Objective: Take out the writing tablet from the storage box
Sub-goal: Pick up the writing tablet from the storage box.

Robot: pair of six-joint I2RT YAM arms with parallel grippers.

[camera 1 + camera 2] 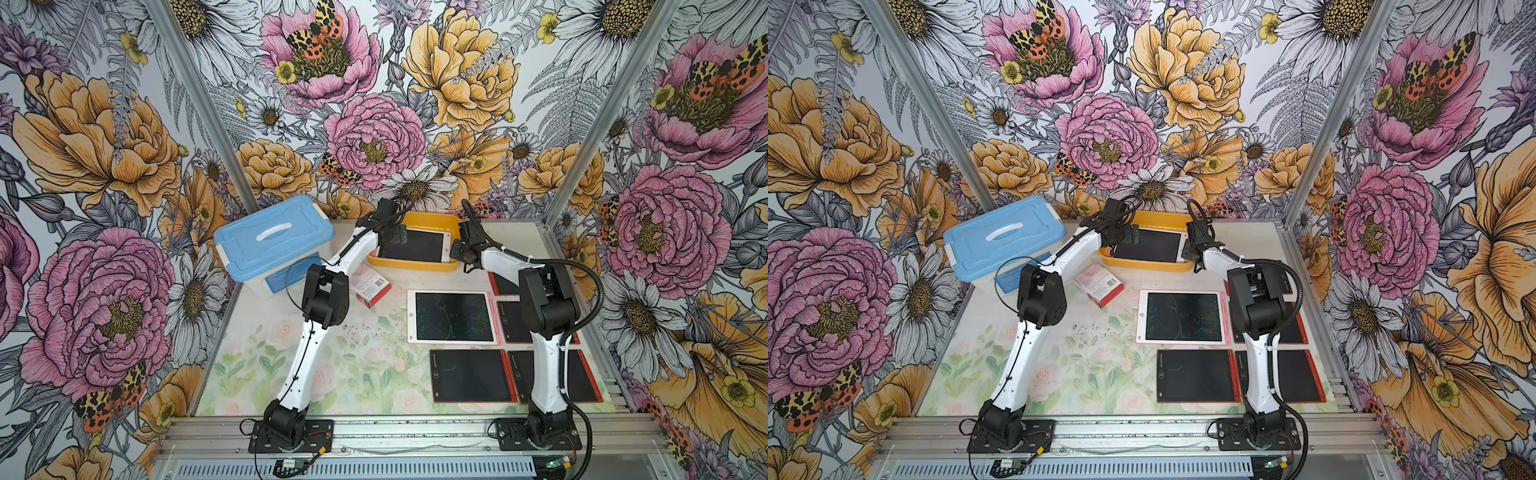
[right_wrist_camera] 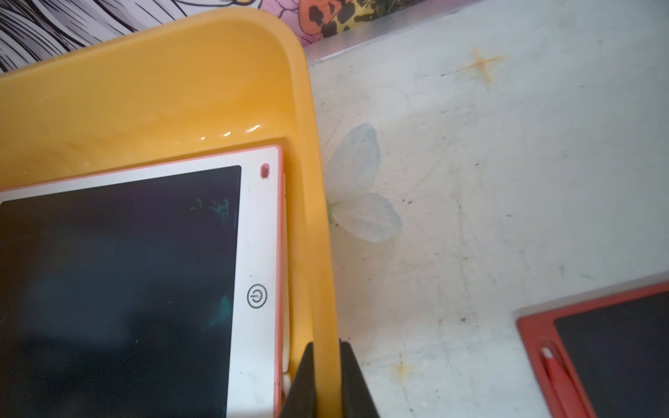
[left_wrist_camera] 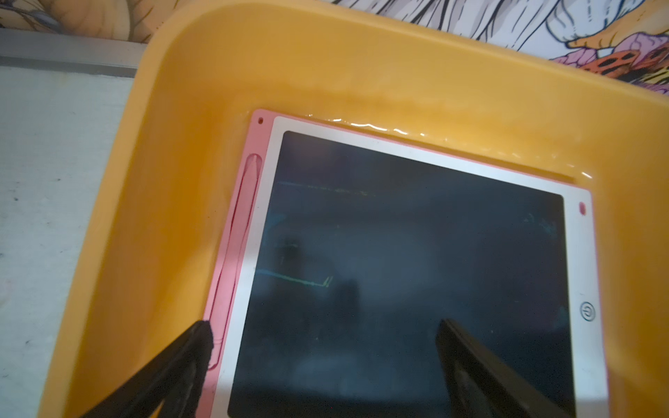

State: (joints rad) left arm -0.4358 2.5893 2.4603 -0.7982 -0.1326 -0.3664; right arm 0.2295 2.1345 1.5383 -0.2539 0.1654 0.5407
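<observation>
The yellow-orange storage box [image 1: 415, 266] [image 1: 1144, 266] stands at the back of the table. Flat inside it lies the writing tablet [image 1: 415, 247] [image 1: 1148, 245], white-framed with a pink edge and a dark screen. My left gripper [image 3: 324, 325] hangs open over the tablet [image 3: 416, 253], one finger above the pink stylus edge and the other above the screen. My right gripper [image 2: 327, 345] is shut on the box's right wall [image 2: 315, 217], one finger inside next to the tablet [image 2: 108, 271] and one outside.
A blue-lidded translucent box [image 1: 274, 237] sits at the back left, a red-and-white carton [image 1: 370, 286] in front of the yellow box. A white-and-pink tablet [image 1: 453, 318] and several red-framed tablets [image 1: 471, 376] lie on the right of the table, partly under my right arm.
</observation>
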